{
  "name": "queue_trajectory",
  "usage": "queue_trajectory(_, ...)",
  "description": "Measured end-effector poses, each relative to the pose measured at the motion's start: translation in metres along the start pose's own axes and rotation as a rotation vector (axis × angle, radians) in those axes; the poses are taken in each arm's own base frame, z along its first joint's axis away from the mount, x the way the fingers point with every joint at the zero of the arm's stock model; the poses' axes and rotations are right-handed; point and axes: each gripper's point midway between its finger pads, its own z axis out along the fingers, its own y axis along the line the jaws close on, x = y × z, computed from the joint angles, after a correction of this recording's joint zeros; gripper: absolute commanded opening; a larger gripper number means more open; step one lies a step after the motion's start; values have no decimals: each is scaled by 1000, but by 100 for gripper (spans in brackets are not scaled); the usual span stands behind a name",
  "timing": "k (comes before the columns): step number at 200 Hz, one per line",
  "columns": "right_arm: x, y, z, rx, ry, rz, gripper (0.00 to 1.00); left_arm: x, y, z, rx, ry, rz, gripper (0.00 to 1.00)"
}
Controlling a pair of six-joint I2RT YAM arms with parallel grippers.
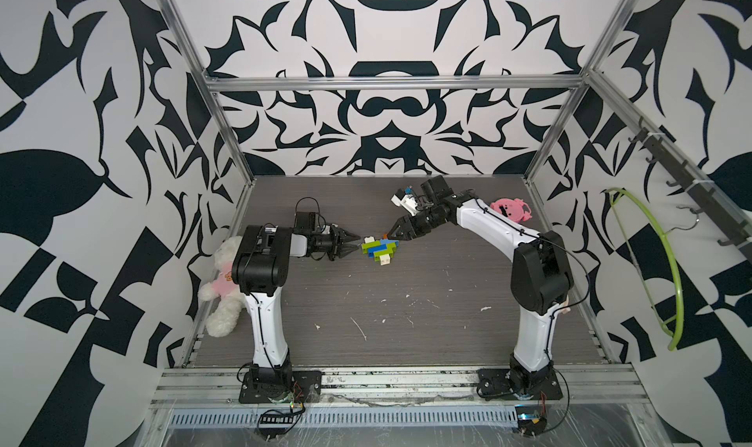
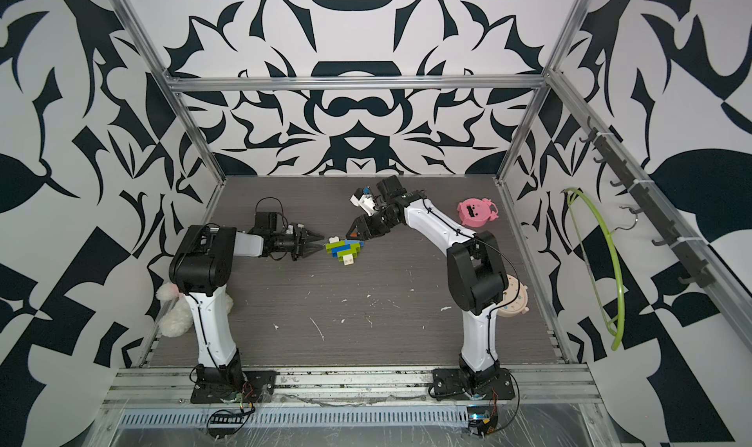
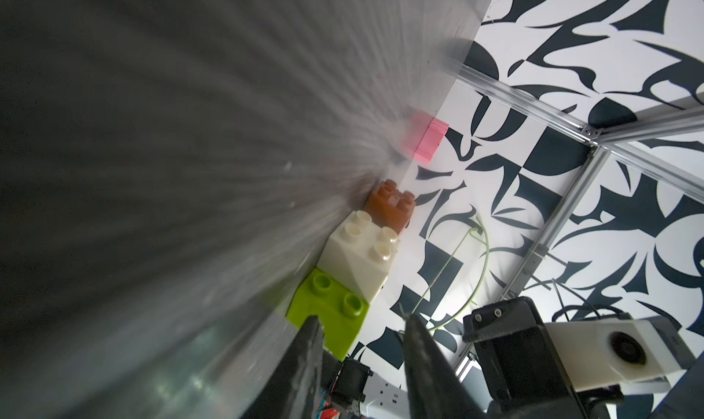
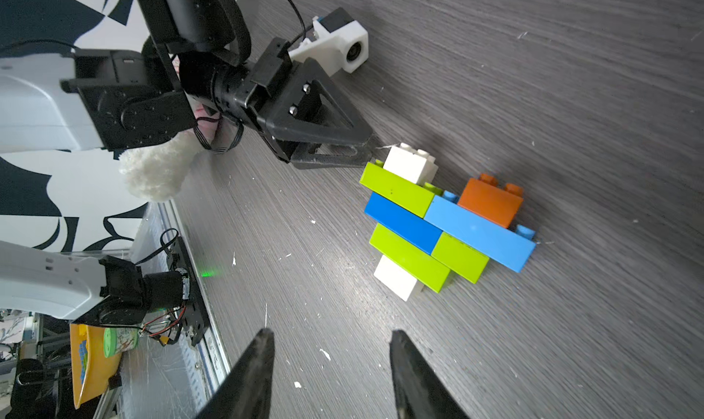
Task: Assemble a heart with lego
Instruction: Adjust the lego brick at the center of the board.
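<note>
The heart (image 1: 380,249) (image 2: 345,250) lies flat in the middle of the table, a stepped cluster of joined lego in lime green, blue, white and orange (image 4: 445,226). My left gripper (image 1: 359,243) (image 3: 364,320) reaches in from the left. Its jaws stand a little apart at the heart's lime green end brick (image 3: 331,314), with background showing between them. My right gripper (image 1: 388,234) (image 4: 331,333) hovers open just behind and to the right of the heart, nothing between its fingers. In the right wrist view, the left gripper (image 4: 367,150) tips end beside the heart's white top brick (image 4: 409,165).
A pink round toy (image 1: 510,210) (image 2: 476,213) lies at the back right. A white plush bear (image 1: 221,290) sits by the left wall behind my left arm. A peach round toy (image 2: 513,298) rests behind my right arm. A green hanger (image 1: 651,262) hangs outside the right frame.
</note>
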Motion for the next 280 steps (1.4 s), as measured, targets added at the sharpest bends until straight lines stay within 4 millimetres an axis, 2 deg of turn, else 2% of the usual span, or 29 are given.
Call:
queue_trajectory(36, 5, -3, -1, 7, -3, 25, 46, -3, 2, -2, -17, -41, 4, 47)
queue_trajectory(56, 15, -12, 5, 39, 5, 43, 39, -2, 4, -5, -43, -58, 6, 47)
queue_trajectory(88, 48, -47, 21, 155, 41, 137, 34, 2, 3, -11, -72, -84, 46, 48)
queue_trajectory(118, 70, -75, 25, 268, 25, 172, 41, 17, -13, -31, -111, -162, 190, 57)
queue_trajectory(134, 76, -84, 17, 337, -11, 150, 45, 27, -30, -48, -131, -235, 315, 58)
queue_trajectory(155, 74, -88, -7, 445, -87, 75, 48, 37, -46, -74, -172, -367, 470, 60)
queue_trajectory(184, 49, -80, -43, 547, -208, -39, 48, 42, -47, -108, -254, -554, 588, 64)
queue_trajectory(206, 39, -77, -50, 555, -253, -55, 46, 45, -39, -137, -316, -712, 621, 76)
queue_trajectory(233, 46, -87, -30, 516, -247, 19, 42, 54, -34, -180, -365, -936, 646, 100)
queue_trajectory(259, 56, -112, 8, 476, -177, 128, 39, 66, -24, -221, -397, -1145, 651, 99)
queue_trajectory(280, 54, -128, 35, 451, -136, 187, 36, 74, -17, -240, -419, -1230, 642, 99)
